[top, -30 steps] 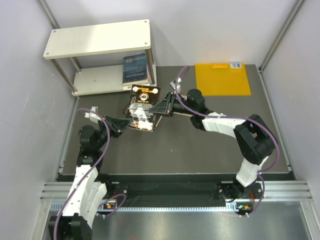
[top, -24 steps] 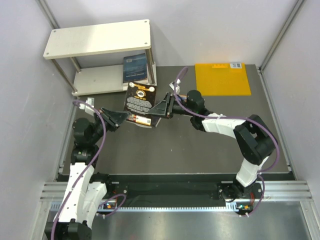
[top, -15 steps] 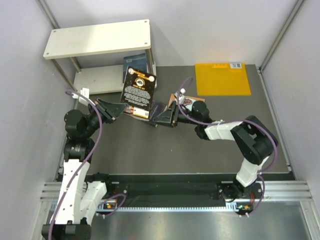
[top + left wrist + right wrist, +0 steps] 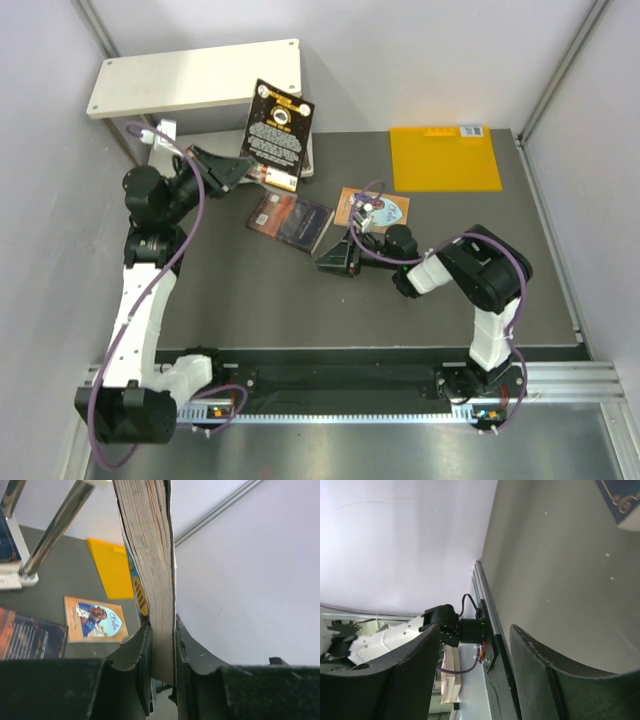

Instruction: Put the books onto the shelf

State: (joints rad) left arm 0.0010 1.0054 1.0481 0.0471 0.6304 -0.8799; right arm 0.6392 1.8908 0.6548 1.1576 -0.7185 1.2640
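My left gripper is shut on the lower edge of a black book with gold ornament, holding it upright in the air in front of the shelf. In the left wrist view its page edge is clamped between my fingers. A dark book with a reddish glow and an orange-brown book with a blue picture lie flat on the table. A dark blue book rests on the shelf's lower board. My right gripper stands open near the table, empty, just in front of the dark book.
A large orange-yellow sheet lies flat at the back right. A metal shelf leg stands close behind the held book. Grey walls close in the left and right sides. A dark book's corner shows in the right wrist view.
The right gripper let go of the dark reddish book, opened and drew back toward the near side. The left gripper carried the black book up and back toward the shelf.
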